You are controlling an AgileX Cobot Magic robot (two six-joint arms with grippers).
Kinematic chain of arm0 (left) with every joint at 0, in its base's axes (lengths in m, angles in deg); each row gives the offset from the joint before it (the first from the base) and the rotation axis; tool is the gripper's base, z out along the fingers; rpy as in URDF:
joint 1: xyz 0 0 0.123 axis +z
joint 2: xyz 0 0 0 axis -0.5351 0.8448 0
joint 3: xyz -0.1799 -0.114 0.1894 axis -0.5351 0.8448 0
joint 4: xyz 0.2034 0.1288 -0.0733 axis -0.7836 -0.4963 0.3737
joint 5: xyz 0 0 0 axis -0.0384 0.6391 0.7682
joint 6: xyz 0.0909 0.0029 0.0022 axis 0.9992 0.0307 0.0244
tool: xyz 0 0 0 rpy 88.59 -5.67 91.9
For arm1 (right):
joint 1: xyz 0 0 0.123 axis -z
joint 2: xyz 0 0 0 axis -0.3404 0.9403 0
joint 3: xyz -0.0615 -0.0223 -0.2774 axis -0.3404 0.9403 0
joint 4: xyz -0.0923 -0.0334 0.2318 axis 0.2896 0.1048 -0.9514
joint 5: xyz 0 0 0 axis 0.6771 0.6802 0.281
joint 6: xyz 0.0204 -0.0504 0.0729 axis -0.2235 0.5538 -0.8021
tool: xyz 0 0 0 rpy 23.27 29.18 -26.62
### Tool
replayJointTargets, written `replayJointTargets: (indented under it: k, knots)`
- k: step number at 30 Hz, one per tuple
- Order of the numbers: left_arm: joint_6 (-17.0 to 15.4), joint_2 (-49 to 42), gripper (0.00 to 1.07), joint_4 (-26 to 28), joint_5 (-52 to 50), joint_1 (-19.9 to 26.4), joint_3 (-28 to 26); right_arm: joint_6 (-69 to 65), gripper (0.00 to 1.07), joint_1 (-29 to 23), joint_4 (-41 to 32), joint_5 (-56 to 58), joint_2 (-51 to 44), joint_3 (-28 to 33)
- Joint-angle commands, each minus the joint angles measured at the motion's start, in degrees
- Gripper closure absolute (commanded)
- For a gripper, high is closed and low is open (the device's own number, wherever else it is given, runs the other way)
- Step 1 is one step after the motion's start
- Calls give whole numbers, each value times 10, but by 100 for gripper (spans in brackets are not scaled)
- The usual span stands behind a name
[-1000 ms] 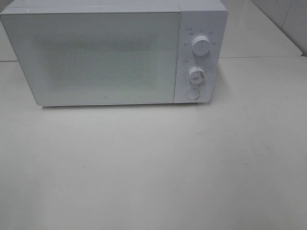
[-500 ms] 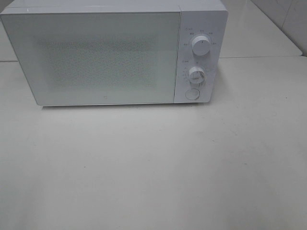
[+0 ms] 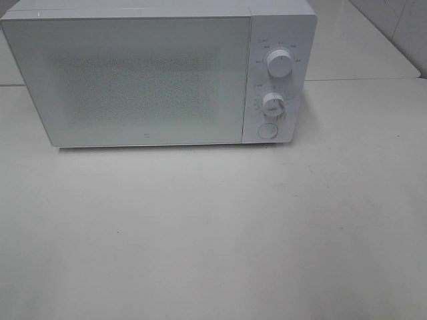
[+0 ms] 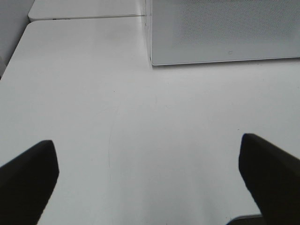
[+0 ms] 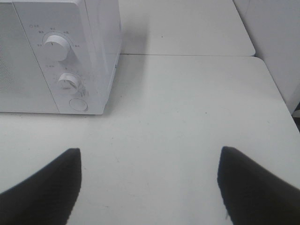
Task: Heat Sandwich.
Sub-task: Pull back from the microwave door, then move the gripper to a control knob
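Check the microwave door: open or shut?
Shut. The door lies flush with the control panel, with no gap along their seam; the interior is hidden behind it.

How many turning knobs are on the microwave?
2. The upper knob is high on the control panel; the lower knob is just under it. The round button below is not counted. None seems hidden.

Microwave (image 3: 160, 73) interior hidden behind speckled door (image 3: 127, 87); its top is cropped. Dial labels (image 3: 280, 45) too small to read. Left hand (image 4: 146, 143), right hand (image 5: 149, 151): fingers cut by frame edge.
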Motion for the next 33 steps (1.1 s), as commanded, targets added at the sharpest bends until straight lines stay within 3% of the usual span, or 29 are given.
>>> replayJointTargets:
  k: [1,24,33]
  knots:
    - [0,-15,6,2,-3,1,2,-3,31,5,-1,-29,16,-4]
    - [0,-15,6,2,-3,1,2,-17,31,5,-1,-276,231,-4]
    - [0,-15,6,2,-3,1,2,-15,31,3,-1,-516,336,53]
